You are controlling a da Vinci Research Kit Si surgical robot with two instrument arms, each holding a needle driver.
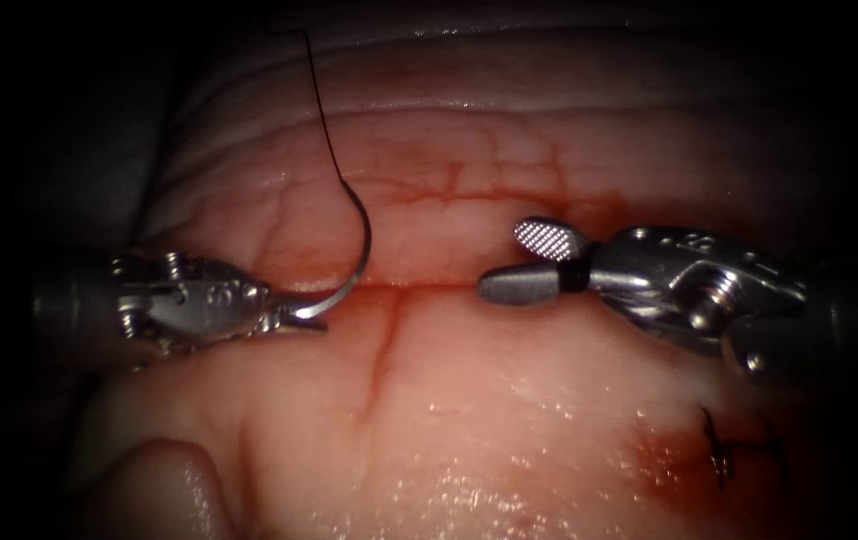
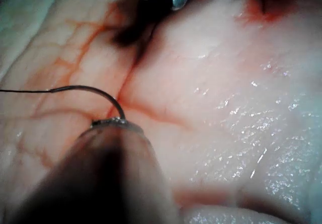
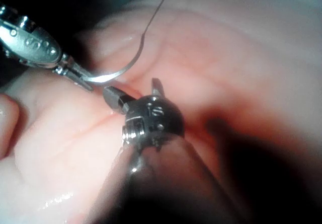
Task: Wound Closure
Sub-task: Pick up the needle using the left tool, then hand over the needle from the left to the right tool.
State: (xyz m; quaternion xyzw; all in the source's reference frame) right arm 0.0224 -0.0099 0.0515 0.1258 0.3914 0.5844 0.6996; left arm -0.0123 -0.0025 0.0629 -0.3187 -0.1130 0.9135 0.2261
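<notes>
Steel needle [image 1: 354,255] is gripped near its point end by the left tool [image 1: 294,308], closed on it just above the cut [image 1: 419,286], free of the tissue [image 1: 469,400]; thread [image 1: 321,100] trails from its far end. The right tool [image 1: 534,262] is held open, empty, facing it. A stitch seems in preparation; aiming the point is judged next

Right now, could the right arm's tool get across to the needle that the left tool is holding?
Probably yes. The right tool hangs with jaws open over the cut, holding nothing. The left tool grips the needle near its tip; its curve arches free above the tissue, with nothing between.
</notes>
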